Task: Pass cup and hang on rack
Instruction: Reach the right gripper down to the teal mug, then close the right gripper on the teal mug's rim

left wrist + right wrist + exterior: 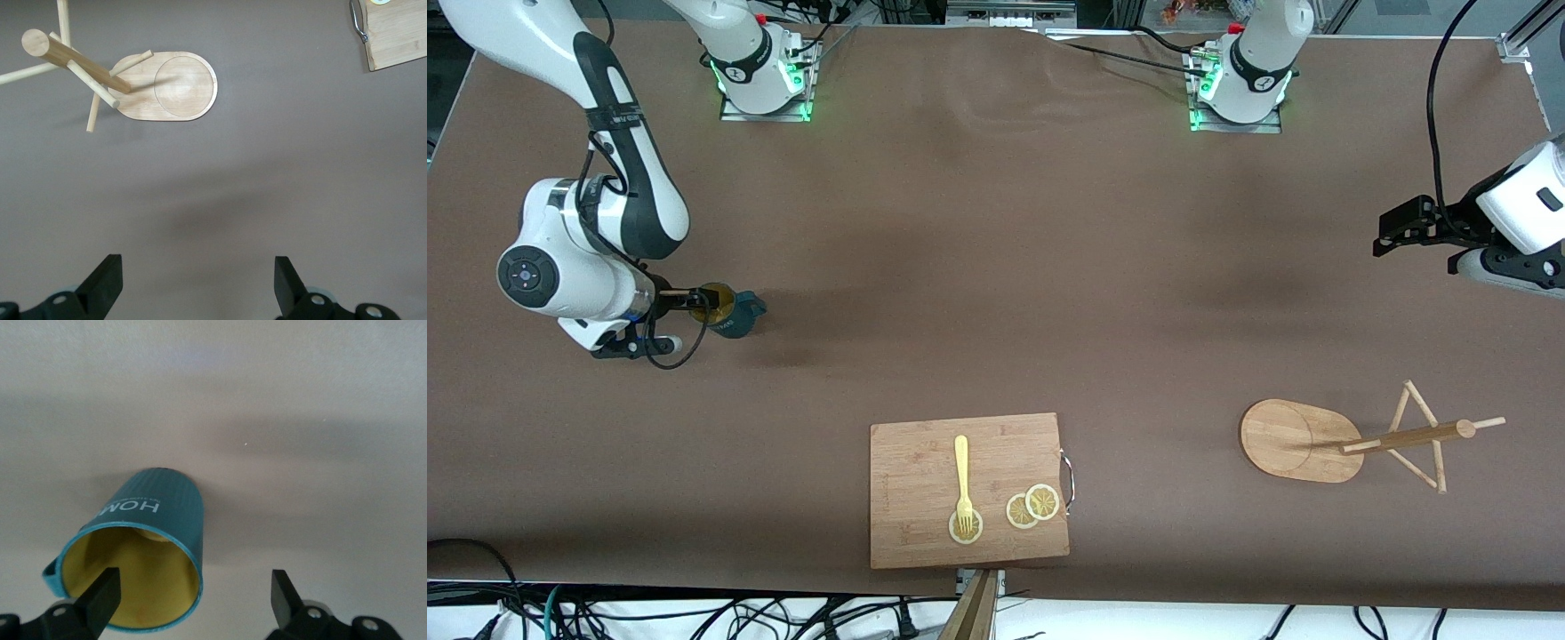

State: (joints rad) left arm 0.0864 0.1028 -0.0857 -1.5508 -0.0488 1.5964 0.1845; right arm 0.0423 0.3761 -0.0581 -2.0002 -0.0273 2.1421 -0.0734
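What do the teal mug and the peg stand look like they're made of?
Dark teal mug with yellow inside: probably glazed ceramic, going by its smooth surface and printed white lettering, though coated metal or plastic can't be ruled out. Light peg rack with oval base: pale bamboo or wood, unpainted and matte, with visible grain and plain dowel pegs.

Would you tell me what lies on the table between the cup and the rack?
Bare brown tabletop, as the front view shows: the cup and the rack have nothing directly between them; the cutting board sits nearer the camera.

We see the teal cup with its yellow inside standing upright toward the right arm's end of the surface. The bamboo rack stands well apart, toward the left arm's end.
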